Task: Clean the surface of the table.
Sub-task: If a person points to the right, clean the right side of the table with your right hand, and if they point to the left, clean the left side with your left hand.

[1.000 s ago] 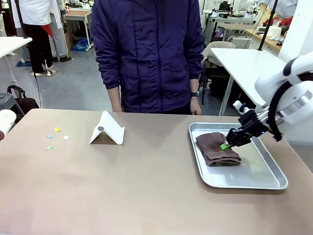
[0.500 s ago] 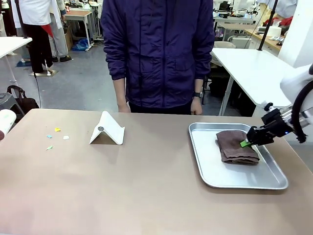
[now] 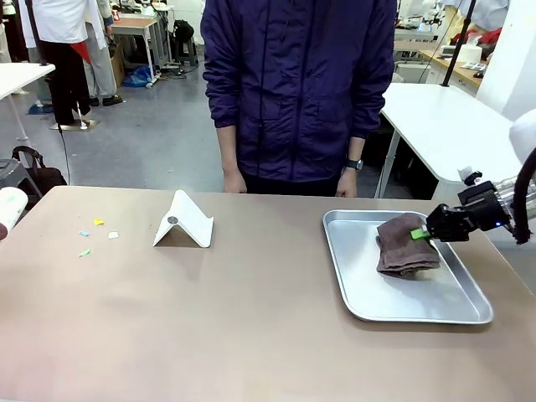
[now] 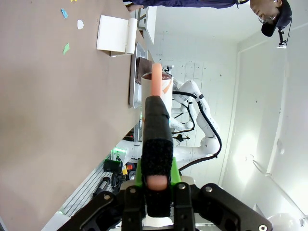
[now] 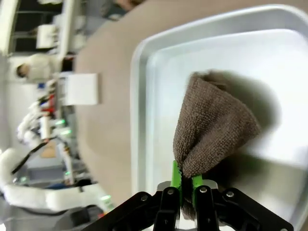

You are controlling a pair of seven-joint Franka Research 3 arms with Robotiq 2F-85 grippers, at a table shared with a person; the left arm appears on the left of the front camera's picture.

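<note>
Front view: the right gripper (image 3: 421, 234) is clenched on one corner of a brown cloth (image 3: 404, 247) that lies in a silver tray (image 3: 368, 306) at the right of the table (image 3: 251, 335). Over the last second this gripper has drawn back from the middle of the tray toward its right rim, taking the cloth with it. The cloth, flat and folded a second ago, now has its pinched corner raised while the rest sags onto the tray floor. The person at the far side has stepped to the right and keeps both hands off the table.

Right wrist view: green pads (image 5: 176, 177) are closed on the cloth's corner, and the cloth fans out from them over the tray.

Left wrist view: the left gripper (image 4: 156, 103) has its jaws together above the left part of the table. A pinkish piece shows at its tip, but whether it is held cannot be told.

Meaning for the task: the cloth is secured and is judged to be on its way out of the tray, but wiping has not begun. Small paper scraps (image 3: 98, 230) lie at the far left of the table, beside a white folded card (image 3: 184, 221).
</note>
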